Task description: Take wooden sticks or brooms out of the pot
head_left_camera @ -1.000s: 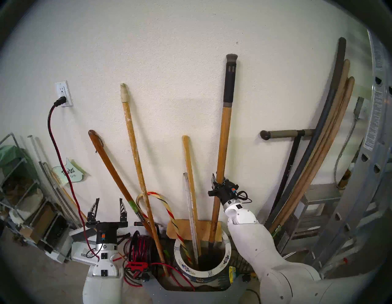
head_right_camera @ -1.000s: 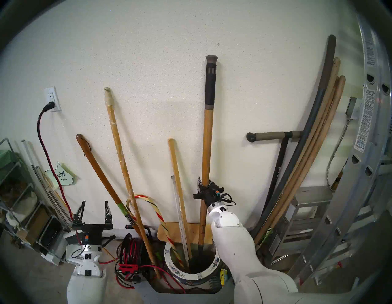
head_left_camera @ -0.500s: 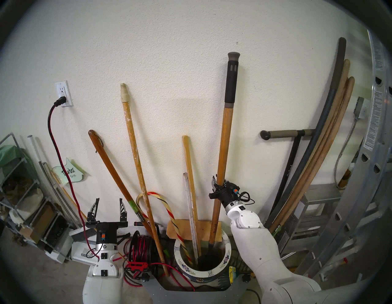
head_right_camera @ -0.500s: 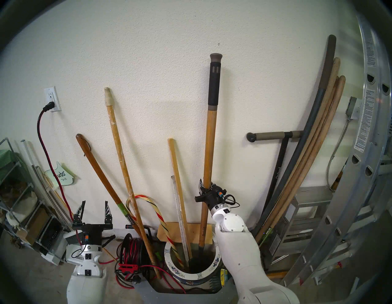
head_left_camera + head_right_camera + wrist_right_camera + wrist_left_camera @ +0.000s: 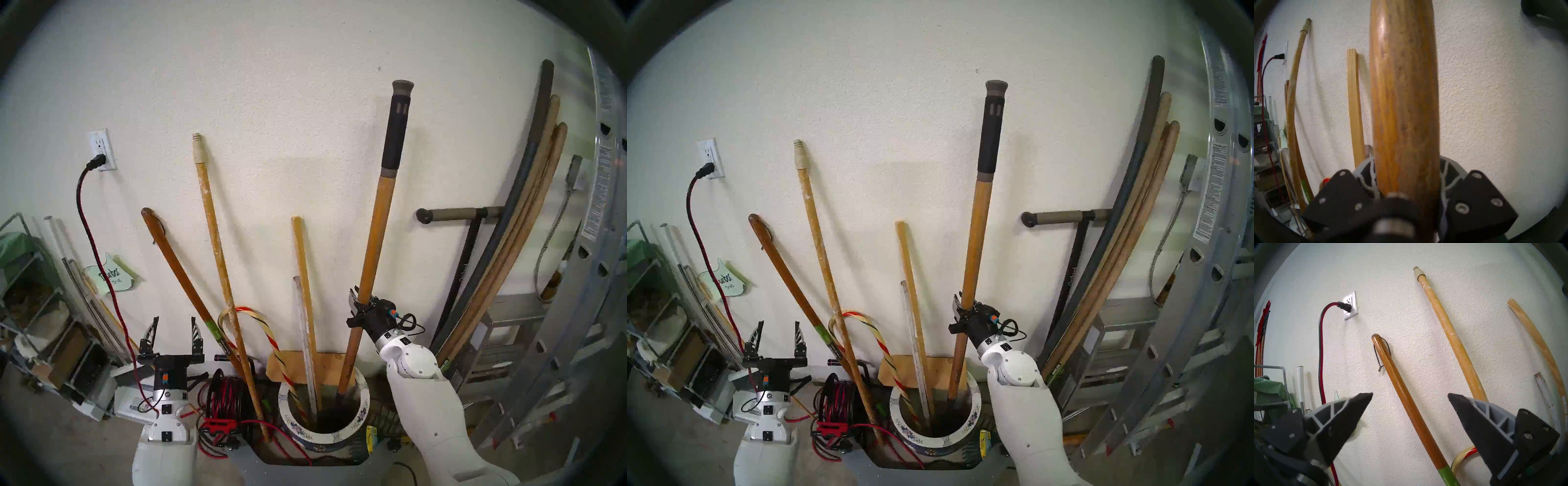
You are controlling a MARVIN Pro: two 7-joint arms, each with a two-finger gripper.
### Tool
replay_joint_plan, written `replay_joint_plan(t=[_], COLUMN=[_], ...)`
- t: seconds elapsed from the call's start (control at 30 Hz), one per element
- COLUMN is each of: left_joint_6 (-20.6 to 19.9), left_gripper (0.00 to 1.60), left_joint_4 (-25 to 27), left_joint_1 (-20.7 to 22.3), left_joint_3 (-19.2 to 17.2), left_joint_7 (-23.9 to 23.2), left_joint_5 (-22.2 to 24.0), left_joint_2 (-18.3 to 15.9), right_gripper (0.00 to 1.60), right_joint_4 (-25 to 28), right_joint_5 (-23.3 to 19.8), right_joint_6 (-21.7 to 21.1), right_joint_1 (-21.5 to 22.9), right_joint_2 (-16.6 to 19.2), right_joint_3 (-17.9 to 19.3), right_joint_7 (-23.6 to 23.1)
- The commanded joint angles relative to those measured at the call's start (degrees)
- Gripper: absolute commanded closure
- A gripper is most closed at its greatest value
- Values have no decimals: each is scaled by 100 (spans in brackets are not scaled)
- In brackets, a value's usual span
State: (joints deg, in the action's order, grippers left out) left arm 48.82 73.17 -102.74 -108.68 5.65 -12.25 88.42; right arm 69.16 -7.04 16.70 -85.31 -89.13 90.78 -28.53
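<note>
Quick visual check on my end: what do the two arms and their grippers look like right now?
Both arms have glossy white shells with silver wrist collars. Left gripper and right gripper have black bodies, each with a small orange-and-teal tag and thin black looped cables at the wrist. The fingers are black triangular wedges with grey ribbed trusses.

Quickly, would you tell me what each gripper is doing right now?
Left gripper: open, holding nothing.
Right gripper: shut on the orange-brown wooden shaft.
</note>
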Motion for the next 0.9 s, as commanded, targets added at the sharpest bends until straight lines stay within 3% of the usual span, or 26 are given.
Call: replay_joint_plan(t=[0.0, 0.13, 0.37, 0.63, 0.77, 0.83, 0.87], left_joint_6=[-3, -3, -187, -166, -261, -440, -440], left_gripper=[0, 0, 0, 0, 0, 0, 0], left_joint_4=[0, 0, 200, 326, 396, 534, 534], left_joint_1=[9, 10, -100, -107, -96, -136, -136], left_joint_3=[2, 2, 243, 358, 486, 607, 607], left_joint_7=[1, 1, -788, -1425, -1899, -2300, -2300], left_joint_5=[3, 4, 948, 1473, 1995, 2516, 2516], left_joint_2=[3, 3, -383, -788, -1022, -1170, -1170], right_gripper=[160, 160, 160, 160, 160, 160, 160], right_joint_4=[279, 388, 432, 395, 380, 364, 364], right_joint_5=[-80, -107, -174, -230, -267, -292, -292], right_joint_6=[-113, -164, -180, -189, -172, -153, -153], right_joint_1=[-412, -498, -496, -467, -474, -478, -478], right_joint_2=[-16, -6, 57, 112, 136, 150, 150], right_joint_3=[-115, -121, -96, -85, -80, -80, -80], right_joint_7=[-237, -285, -444, -593, -669, -712, -712])
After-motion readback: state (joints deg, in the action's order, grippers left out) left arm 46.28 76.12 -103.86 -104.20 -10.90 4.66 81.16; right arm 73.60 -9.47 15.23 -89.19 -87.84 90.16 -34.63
